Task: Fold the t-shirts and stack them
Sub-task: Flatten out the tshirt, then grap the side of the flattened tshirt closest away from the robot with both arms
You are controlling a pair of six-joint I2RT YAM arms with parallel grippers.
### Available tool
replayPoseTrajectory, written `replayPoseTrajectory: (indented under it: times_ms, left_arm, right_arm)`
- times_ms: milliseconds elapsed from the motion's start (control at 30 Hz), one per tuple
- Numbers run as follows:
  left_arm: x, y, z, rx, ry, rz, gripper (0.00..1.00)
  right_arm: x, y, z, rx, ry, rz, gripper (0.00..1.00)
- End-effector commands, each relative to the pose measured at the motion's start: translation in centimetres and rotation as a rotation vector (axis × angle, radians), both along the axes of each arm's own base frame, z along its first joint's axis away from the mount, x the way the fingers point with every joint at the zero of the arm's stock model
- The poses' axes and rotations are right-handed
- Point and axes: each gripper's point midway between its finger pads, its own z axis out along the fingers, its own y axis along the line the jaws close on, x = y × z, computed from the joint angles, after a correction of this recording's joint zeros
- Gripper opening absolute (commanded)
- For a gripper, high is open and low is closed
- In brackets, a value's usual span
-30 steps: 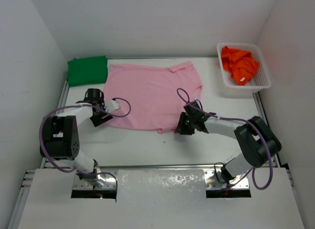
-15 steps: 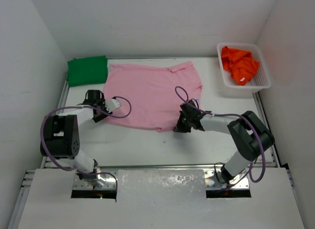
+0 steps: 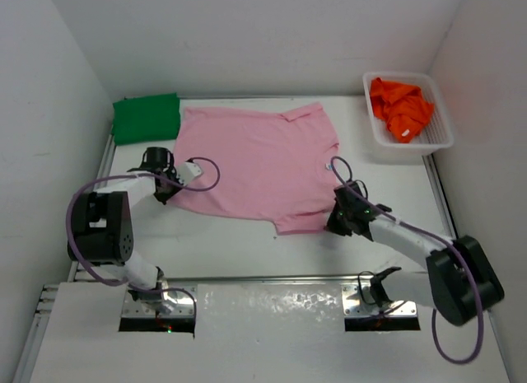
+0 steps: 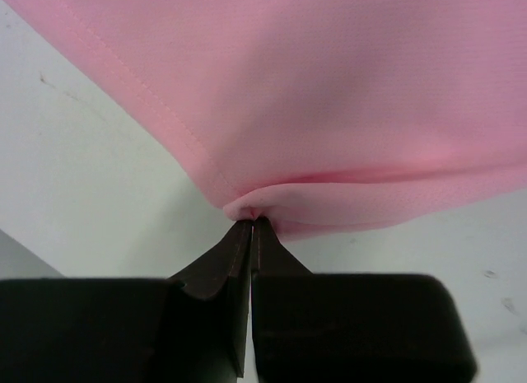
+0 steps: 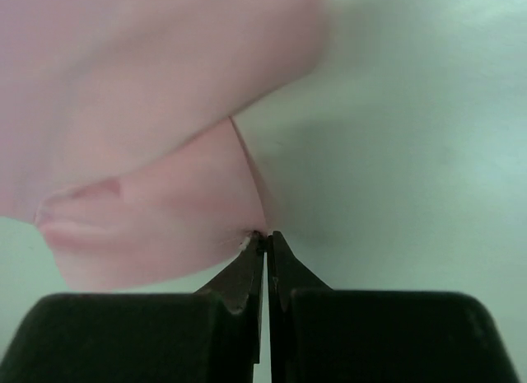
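The pale pink t-shirt (image 3: 255,161) lies spread flat in the middle of the table. My left gripper (image 3: 170,196) is shut on a pinch of its near left hem (image 4: 247,206), with the cloth bunched at the fingertips. My right gripper (image 3: 330,225) is shut on the near right corner of the same shirt (image 5: 247,226). Pink cloth (image 5: 148,111) rises away from its tips. At the back left rests the bright green t-shirt (image 3: 146,118), folded. The vivid orange t-shirt (image 3: 400,105) is crumpled inside the basket.
A white lattice basket (image 3: 438,142) stands at the back right against the right wall. White walls close in the table on the left, back and right. Both arms' cables loop over the table beside the pink shirt.
Both grippers have closed on the pink shirt. The right gripper has moved right and nearer, drawing the shirt's near right corner out with it. The left gripper has barely moved.
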Motion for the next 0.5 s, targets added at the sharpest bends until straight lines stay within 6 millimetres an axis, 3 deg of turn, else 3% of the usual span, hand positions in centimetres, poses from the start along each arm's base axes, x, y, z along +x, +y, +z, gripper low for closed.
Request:
replayPoseTrajectory:
  times_ms: [0,67,133,200,233,267,367,467]
  left_arm:
    - [-0.3,-2.1,2.0,-0.116,-0.010,-0.022,0.00]
    - [-1.4,-2.9,1.8,-0.149,0.022,-0.051,0.00]
    - [-2.5,-3.3,1.3,-0.164,0.056,-0.063,0.00]
    - [-3.6,-3.7,0.8,-0.174,0.086,-0.078,0.00]
    - [-3.9,-3.7,0.8,-0.170,0.092,-0.087,0.00]
    - [-4.1,-3.7,0.7,-0.161,0.094,-0.089,0.00]
    - [-4.9,-3.3,0.4,-0.142,0.102,-0.082,0.00]
    - [-5.2,-3.3,0.2,-0.137,0.108,-0.073,0.00]
  right_arm:
    - [-2.7,-2.7,0.3,-0.060,0.026,-0.008,0.00]
    - [-3.5,-3.4,0.9,-0.088,0.019,0.017,0.00]
    - [-3.7,-2.7,1.6,-0.069,0.038,0.078,0.00]
    - [-4.5,-2.5,1.4,-0.086,0.111,0.151,0.21]
    - [-4.7,-2.2,1.8,-0.083,0.136,0.178,0.41]
    - [-4.6,-2.2,1.8,-0.092,0.144,0.193,0.48]
    - [-3.3,-1.8,2.3,-0.084,0.085,0.184,0.56]
    - [-2.4,-1.8,1.8,-0.111,0.087,0.191,0.57]
